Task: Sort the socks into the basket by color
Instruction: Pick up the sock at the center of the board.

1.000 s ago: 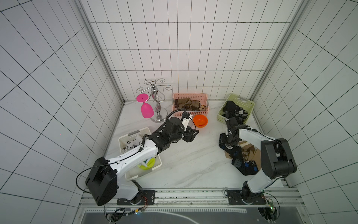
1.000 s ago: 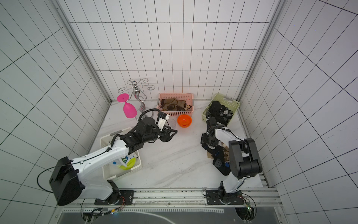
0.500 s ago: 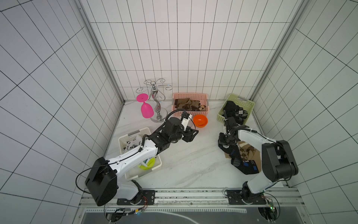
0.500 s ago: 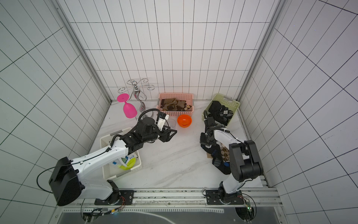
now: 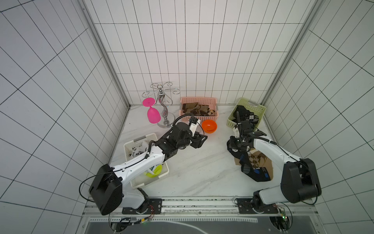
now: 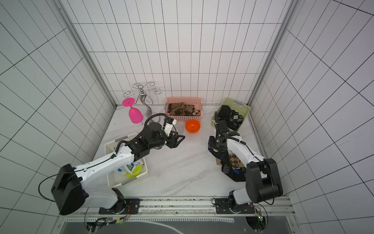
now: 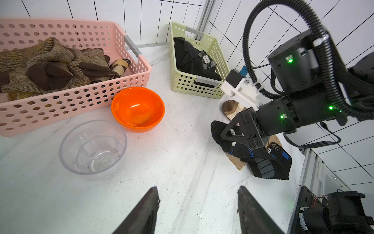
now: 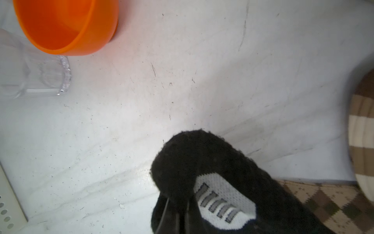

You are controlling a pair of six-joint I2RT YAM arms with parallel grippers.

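My right gripper (image 8: 178, 204) is shut on the toe end of a black sock (image 8: 202, 162) with a white patch of grey stripes, low over the table at the right (image 5: 232, 149). The rest of the black sock (image 5: 240, 159) trails over a tan argyle sock (image 5: 258, 160). The black sock's end with blue marks (image 5: 258, 175) lies nearer the front. My left gripper (image 7: 197, 192) hangs open and empty over mid-table (image 5: 202, 139). Brown socks fill the pink basket (image 5: 198, 99), black socks the green basket (image 5: 245, 101), and white socks the white basket (image 5: 139, 139).
An orange bowl (image 5: 209, 126) and a clear bowl (image 7: 93, 147) stand in front of the pink basket. A pink glass (image 5: 153, 115) hangs from a metal rack (image 5: 165, 105) at the back left. A striped brown sock (image 7: 230, 109) lies beside the green basket.
My right gripper has closed on the black sock's toe and shifted slightly left. The left arm has not moved.
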